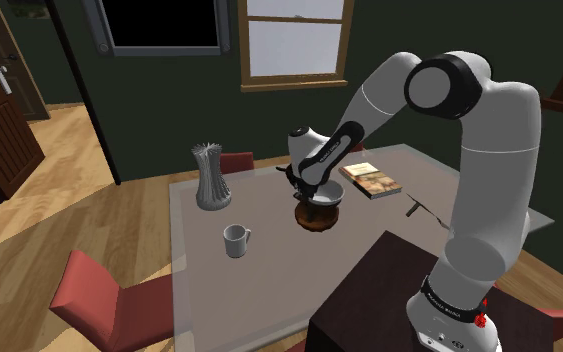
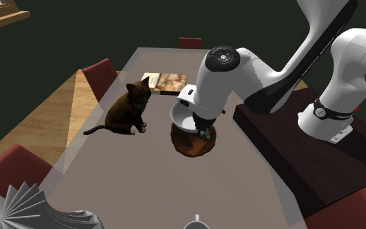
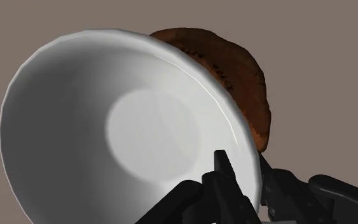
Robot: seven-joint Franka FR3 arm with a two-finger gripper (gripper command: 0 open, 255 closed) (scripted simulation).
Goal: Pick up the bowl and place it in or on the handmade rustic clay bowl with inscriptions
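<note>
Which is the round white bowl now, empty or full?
Empty: the round white bowl shows a bare, smooth inside; black fingers clasp its rim.

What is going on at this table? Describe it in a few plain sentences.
The robot's black gripper is shut on the rim of a white bowl, holding it tilted right over a brown clay bowl on the table. Whether the two bowls touch is unclear. A cat figure, a book and a mug stand apart from them.
</note>
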